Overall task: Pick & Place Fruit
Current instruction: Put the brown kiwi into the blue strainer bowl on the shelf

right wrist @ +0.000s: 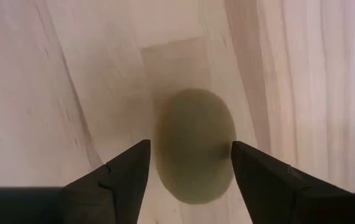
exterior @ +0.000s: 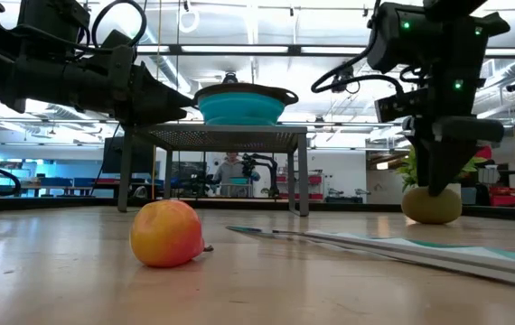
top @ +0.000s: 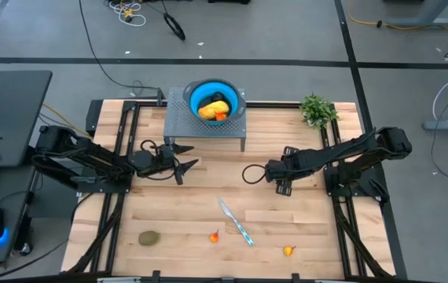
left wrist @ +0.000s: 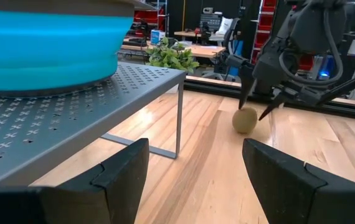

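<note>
Right hand [right wrist: 190,165] poised straight above a brownish-green oval fruit [right wrist: 195,144], fingers spread wide to either side of it and not yet touching; fruit resting on the worktop [top: 208,196] in the right-hand half, directly under the arm in the overhead view. Probably lined up this way so a straight descent brings both fingers level with the widest part of the oval.

Left hand [top: 183,167] also wide, holding nothing, hovering just in front of the perforated grey stand [top: 178,116], likely parked clear of the drop zone.

Blue bowl [top: 216,96] raised on that stand at the worktop's far edge, already containing an oblong yellow-orange piece [top: 212,110] and a small orange-red one; evidently the collecting place. Near the front edge: a second brownish-green oval [top: 150,237], two tiny orange-red fruits [top: 214,236], and a knife with teal handle [top: 236,222] between them. Green leafy plant [top: 317,108] in the far right corner.

No brand, label or legible writing anywhere in these views.
</note>
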Controlling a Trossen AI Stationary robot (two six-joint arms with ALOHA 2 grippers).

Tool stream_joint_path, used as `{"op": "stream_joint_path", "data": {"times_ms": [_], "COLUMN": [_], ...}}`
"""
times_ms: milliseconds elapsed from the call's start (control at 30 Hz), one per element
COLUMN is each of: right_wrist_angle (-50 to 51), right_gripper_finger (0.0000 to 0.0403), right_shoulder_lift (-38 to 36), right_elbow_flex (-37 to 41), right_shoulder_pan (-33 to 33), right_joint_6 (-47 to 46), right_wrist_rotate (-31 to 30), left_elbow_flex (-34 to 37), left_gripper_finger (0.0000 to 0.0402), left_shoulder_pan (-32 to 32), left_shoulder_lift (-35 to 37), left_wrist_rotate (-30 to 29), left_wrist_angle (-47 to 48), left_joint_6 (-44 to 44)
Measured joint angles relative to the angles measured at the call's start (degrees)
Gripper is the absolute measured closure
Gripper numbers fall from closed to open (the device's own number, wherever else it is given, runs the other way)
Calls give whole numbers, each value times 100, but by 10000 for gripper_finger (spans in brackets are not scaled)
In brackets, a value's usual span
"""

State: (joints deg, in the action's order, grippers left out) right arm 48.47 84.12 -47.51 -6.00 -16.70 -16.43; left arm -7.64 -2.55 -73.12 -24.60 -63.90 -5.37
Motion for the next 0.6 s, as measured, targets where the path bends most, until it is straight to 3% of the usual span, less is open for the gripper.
{"op": "stream_joint_path", "data": {"times_ms": [467, 600], "right_wrist_angle": [-116, -355], "right_gripper_finger": [167, 141], "right_shoulder_lift": [2, -9], "right_elbow_flex": [53, 364], "right_shoulder_pan": [5, 79], "right_joint_6": [-89, -209], "right_wrist_rotate": [91, 181], "left_elbow_flex": [0, 0], "left_gripper_finger": [135, 135], "left_shoulder_pan": [0, 2], "left_shoulder_lift": [0, 0], "left_wrist_rotate": [2, 2], "left_wrist_angle": [2, 4], "left_joint_6": [0, 0]}}
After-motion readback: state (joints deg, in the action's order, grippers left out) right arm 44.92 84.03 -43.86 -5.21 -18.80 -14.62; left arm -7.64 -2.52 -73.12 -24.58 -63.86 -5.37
